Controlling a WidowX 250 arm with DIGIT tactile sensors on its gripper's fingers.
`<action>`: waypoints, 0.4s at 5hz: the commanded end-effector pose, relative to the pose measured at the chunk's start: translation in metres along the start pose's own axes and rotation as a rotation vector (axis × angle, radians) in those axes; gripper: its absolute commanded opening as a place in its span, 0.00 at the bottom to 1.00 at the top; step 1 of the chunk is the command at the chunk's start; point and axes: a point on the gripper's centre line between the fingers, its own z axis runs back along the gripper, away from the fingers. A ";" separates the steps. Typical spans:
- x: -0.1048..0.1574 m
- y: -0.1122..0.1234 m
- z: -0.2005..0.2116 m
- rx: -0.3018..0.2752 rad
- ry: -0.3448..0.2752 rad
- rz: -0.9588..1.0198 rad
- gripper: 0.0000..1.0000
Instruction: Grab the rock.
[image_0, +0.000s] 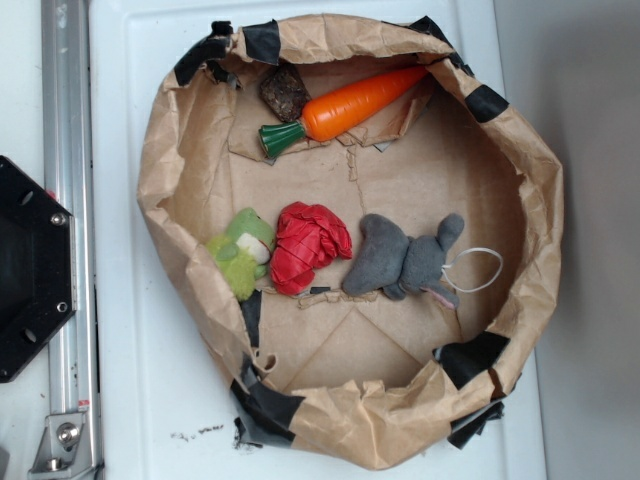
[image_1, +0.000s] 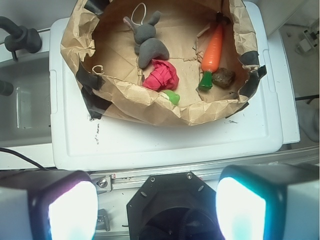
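I am reading this as the approach stage: the gripper is hanging well back from the work, above the rail at the near edge of the white tray, with its two glowing fingers spread wide apart and nothing between them.

The paper basket, a crumpled brown-paper ring patched with black tape, is sitting on that tray and is holding five items. Going by size: the orange carrot is lying along the far wall; the grey plush mouse is lying mid-floor beside the red wrinkly ball; the green plush toy is pressing against the ball's other side; and the rock is tucked in the corner, touching the carrot's green stem and close under the paper wall.

My judgement on the grasp: I am planning a steep descent into that corner, jaws staying open and turned so one finger is passing between rock and wall (the tight side), the other clearing the carrot stem. Snagging the paper rim is the main risk.
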 end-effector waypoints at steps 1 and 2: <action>0.000 0.000 0.000 0.000 0.000 0.000 1.00; 0.032 0.017 -0.016 0.036 -0.084 -0.003 1.00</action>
